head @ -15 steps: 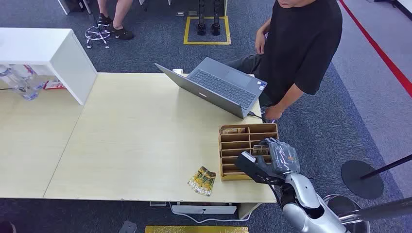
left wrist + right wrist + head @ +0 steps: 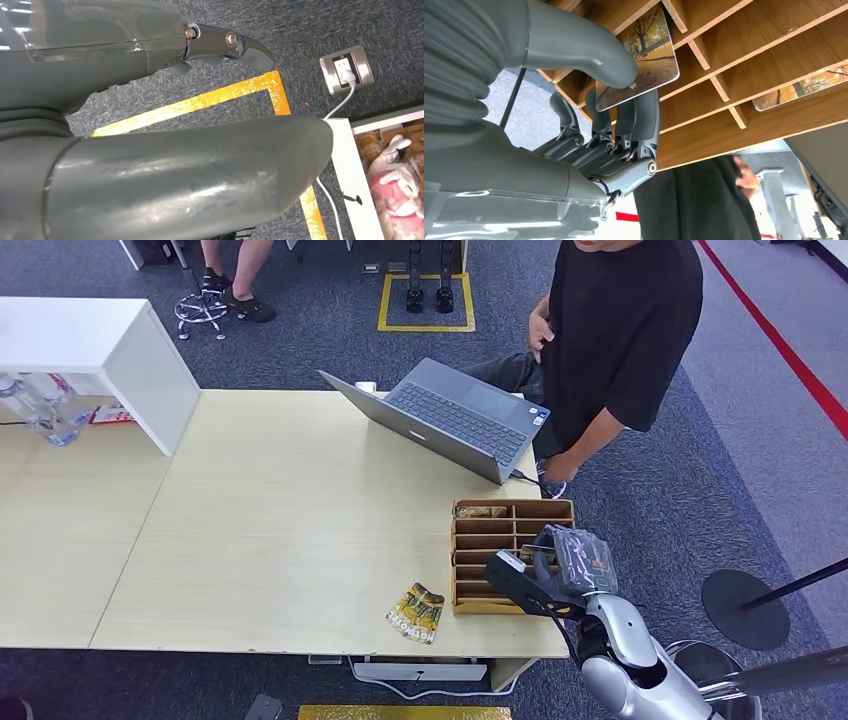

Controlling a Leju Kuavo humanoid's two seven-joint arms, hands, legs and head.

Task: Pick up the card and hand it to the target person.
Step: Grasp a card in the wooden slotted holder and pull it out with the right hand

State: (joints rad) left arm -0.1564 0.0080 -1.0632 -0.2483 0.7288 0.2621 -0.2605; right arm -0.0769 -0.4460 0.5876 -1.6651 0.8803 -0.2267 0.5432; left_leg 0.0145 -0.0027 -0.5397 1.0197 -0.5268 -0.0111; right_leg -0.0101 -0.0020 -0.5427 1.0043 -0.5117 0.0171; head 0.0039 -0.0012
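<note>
One card (image 2: 636, 57) pinched between thumb and fingers of the right robot hand (image 2: 614, 107), lower right of the head view, over the wooden organiser (image 2: 505, 535). Thin, stiff, light, probably slick; best gripped across its flat faces, near an edge.

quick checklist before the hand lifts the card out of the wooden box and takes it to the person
1. Card pinched between the right hand's thumb and fingers: ok.
2. Card free of the wooden box dividers: not ok, it sits by a slot edge.
3. Person beside the table, near the box: ok.
4. Person's hand offered to take it: not ok, it hangs low.
5. Laptop away from the box: not ok, its corner is right beside it.
6. Left hand holding nothing: ok.
</note>
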